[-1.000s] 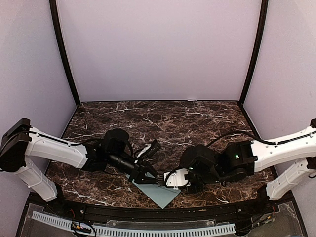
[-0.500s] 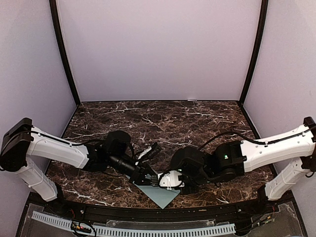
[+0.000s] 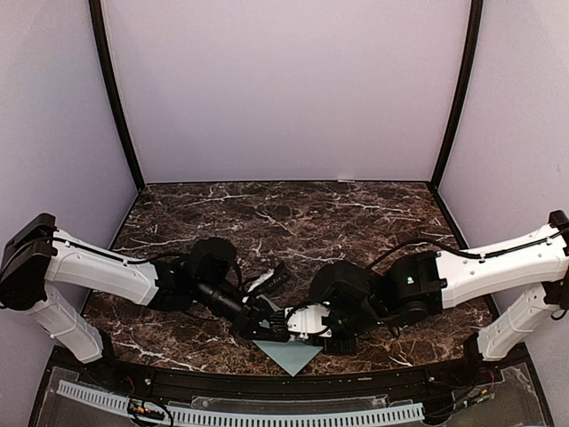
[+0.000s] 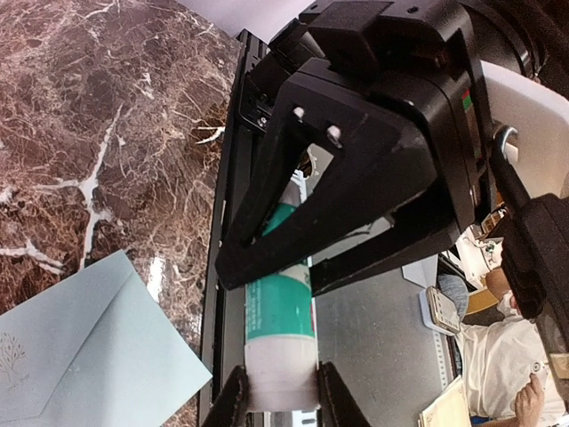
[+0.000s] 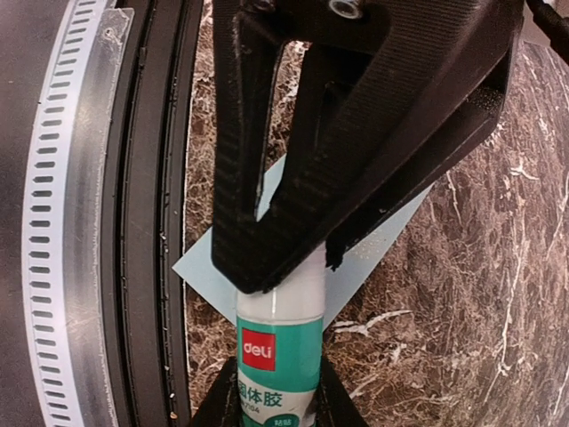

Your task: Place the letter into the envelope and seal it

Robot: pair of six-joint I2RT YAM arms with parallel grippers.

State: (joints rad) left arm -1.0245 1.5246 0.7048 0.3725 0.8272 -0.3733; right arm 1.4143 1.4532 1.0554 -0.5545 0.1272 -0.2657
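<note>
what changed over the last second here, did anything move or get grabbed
The right gripper shifted a little beside the left gripper, which eased slightly toward the near edge. Both now clamp the glue stick end to end above the envelope, left on the white end and right on the green body. Neither gripper visibly opened. The envelope stayed flat where it was, with more of it now covered.
</note>
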